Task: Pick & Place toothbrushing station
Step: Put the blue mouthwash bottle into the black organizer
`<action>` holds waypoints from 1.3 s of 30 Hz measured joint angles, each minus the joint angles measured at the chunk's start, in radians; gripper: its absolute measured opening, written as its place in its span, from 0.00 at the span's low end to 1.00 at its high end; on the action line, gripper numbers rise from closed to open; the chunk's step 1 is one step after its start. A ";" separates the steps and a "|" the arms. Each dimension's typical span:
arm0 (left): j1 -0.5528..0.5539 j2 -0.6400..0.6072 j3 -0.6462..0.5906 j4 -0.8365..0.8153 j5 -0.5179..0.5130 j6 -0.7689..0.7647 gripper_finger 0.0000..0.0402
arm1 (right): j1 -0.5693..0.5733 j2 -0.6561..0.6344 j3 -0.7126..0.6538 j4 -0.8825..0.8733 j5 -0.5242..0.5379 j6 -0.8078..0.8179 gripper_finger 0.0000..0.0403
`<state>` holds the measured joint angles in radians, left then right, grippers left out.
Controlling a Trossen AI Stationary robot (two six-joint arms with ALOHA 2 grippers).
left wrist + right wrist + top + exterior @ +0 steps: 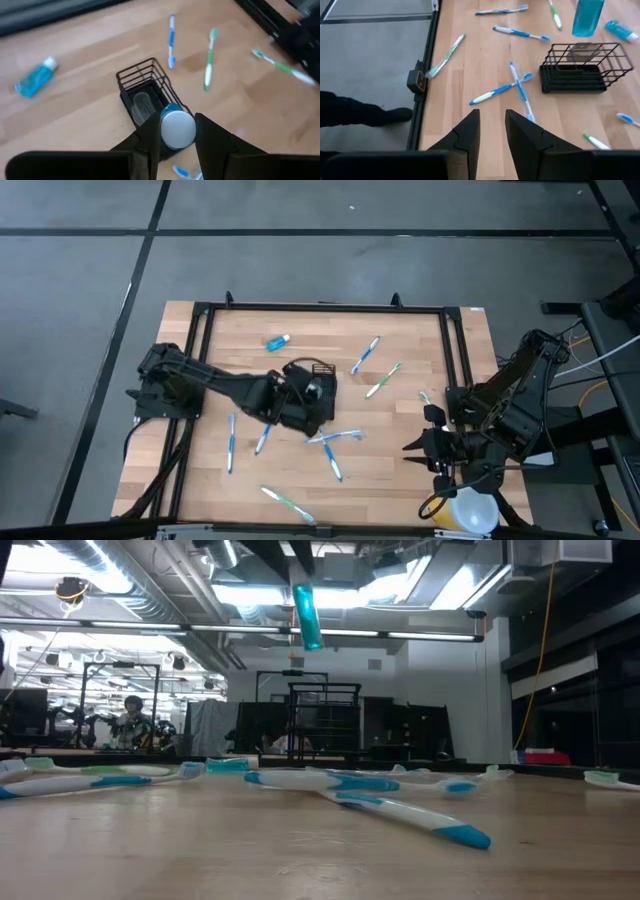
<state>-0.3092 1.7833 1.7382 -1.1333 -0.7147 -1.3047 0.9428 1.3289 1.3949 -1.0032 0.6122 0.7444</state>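
The left end effector [177, 137] is clamped on a blue tube [176, 125] directly above the mesh holder [145, 95] at mid-worktop. Lower it vertically, centred in the opening, before releasing. The right end effector [492, 127] waits empty, fingers slightly apart, near the worktop's right edge.

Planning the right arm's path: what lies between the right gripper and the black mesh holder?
Two crossed blue-white toothbrushes lie between the right gripper and the mesh holder, clearest in the right wrist view.
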 joint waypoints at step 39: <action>0.083 0.080 0.001 -0.046 0.033 -0.271 0.22 | 0.004 0.000 0.000 -0.004 0.027 0.026 0.24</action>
<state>-0.2261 1.8637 1.7393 -1.1790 -0.6821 -1.5753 0.9466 1.3289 1.3947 -1.0073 0.6395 0.7700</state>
